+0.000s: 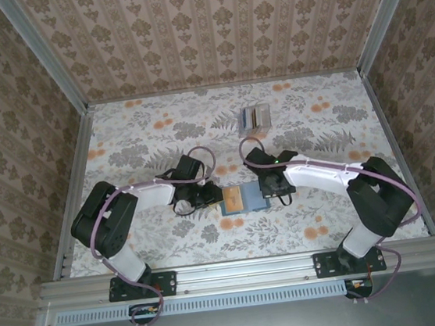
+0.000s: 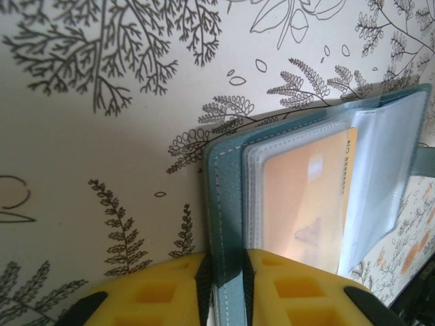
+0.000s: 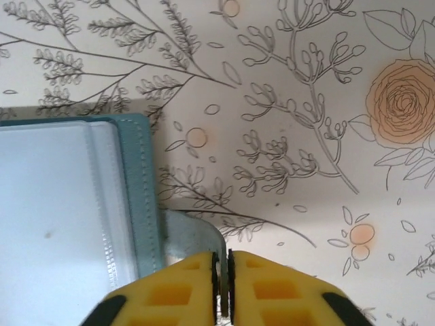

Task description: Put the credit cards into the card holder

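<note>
The card holder (image 1: 243, 198) lies open on the floral table between my two grippers. My left gripper (image 2: 224, 261) is part open over its teal cover (image 2: 223, 183) at the left edge. An orange card (image 2: 306, 197) sits inside a clear sleeve of the holder. My right gripper (image 3: 223, 261) is shut on the holder's small grey-blue tab (image 3: 190, 238), beside its teal right edge (image 3: 139, 176). In the top view the left gripper (image 1: 212, 199) and right gripper (image 1: 268, 192) flank the holder. The credit cards (image 1: 255, 117) lie in a fanned stack farther back, apart from both grippers.
Patterned walls enclose the table on the left, back and right, with aluminium rails (image 1: 73, 171) along the sides. The arm bases stand at the near edge (image 1: 245, 268). Cables loop over both arms.
</note>
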Action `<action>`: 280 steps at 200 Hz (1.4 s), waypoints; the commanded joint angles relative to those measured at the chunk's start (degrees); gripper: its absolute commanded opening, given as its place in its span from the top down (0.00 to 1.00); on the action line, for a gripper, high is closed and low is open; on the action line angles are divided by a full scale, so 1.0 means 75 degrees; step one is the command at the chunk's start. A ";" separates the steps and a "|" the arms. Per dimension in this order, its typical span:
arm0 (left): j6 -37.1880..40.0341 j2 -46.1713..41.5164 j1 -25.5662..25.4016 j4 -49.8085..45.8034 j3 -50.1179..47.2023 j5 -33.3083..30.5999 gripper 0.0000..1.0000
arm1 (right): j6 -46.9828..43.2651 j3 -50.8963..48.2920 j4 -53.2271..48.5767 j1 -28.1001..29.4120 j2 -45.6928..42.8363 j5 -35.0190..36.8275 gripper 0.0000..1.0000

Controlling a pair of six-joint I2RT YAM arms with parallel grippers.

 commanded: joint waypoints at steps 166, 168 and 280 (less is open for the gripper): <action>0.0152 -0.1435 -0.0397 0.0611 -0.0048 0.0282 0.74 | -0.0132 -0.0639 0.3491 -0.0144 0.1343 -0.3741 0.99; 0.0164 -0.1413 -0.0418 0.0622 -0.0037 0.0263 0.74 | -0.0129 -0.0633 0.3518 -0.0140 0.1355 -0.3754 0.99; 0.0269 -0.0271 -0.0655 0.0205 0.0498 0.0073 0.70 | -0.0474 -0.1183 0.3649 -0.0539 0.0399 -0.3859 0.73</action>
